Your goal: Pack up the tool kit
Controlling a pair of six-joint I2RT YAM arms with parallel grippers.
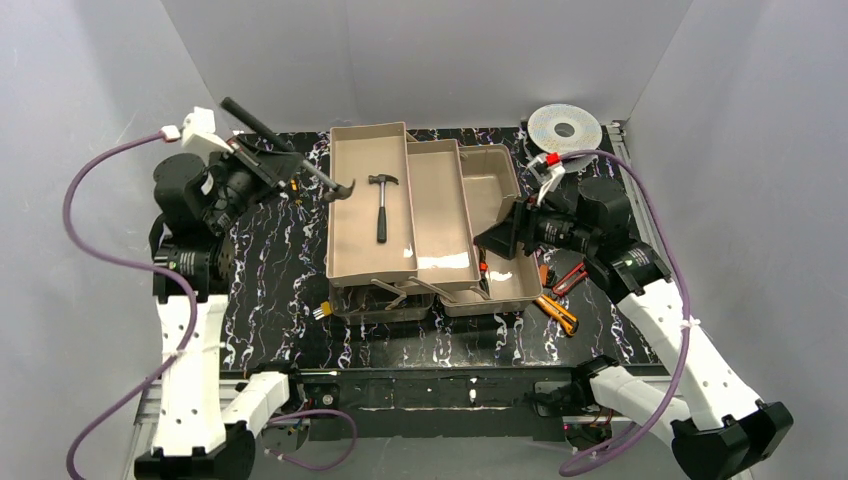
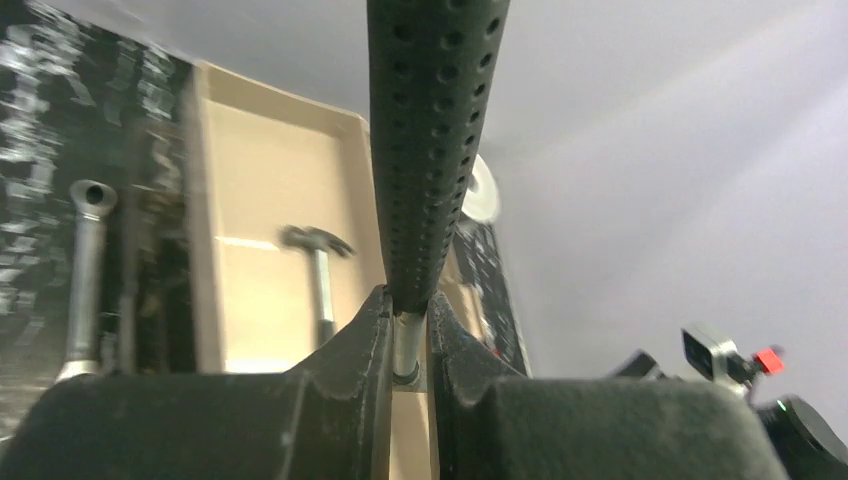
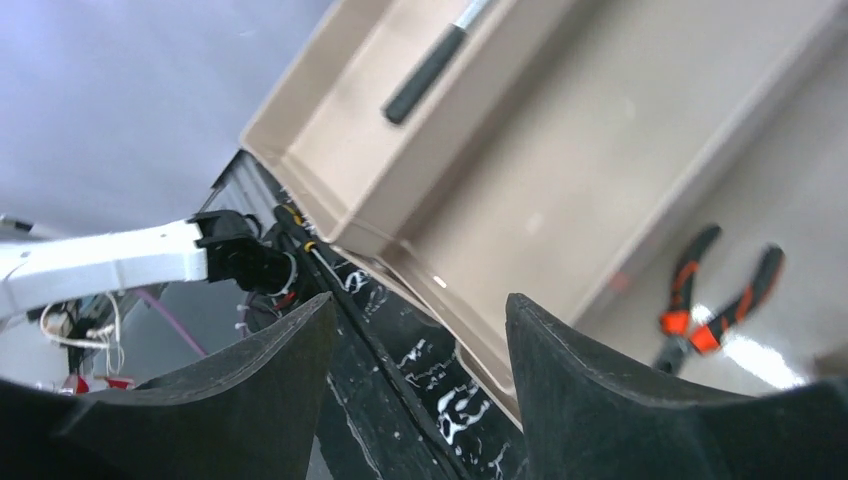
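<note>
The tan toolbox [image 1: 437,262] stands opened out mid-table, its trays spread. A hammer [image 1: 382,205] lies in the left tray [image 1: 352,225], also seen as the hammer [image 2: 318,268] in the left wrist view. My left gripper [image 1: 288,170] is shut on the metal shaft of a black-handled tool [image 1: 262,125], whose curved head [image 1: 342,190] hangs at that tray's left rim. The perforated grip [image 2: 430,150] rises above the fingers [image 2: 365,330]. My right gripper [image 1: 498,240] hovers open over the box's right side, nothing between its fingers [image 3: 285,345]. Orange pliers [image 3: 720,295] lie in the bottom compartment.
A round silver-white spool [image 1: 565,127] sits at the back right. Red-handled pliers [image 1: 570,279] and a yellow knife [image 1: 557,312] lie on the black marbled mat [image 1: 270,290] right of the box. A wrench [image 2: 85,260] rests on the mat left of the tray.
</note>
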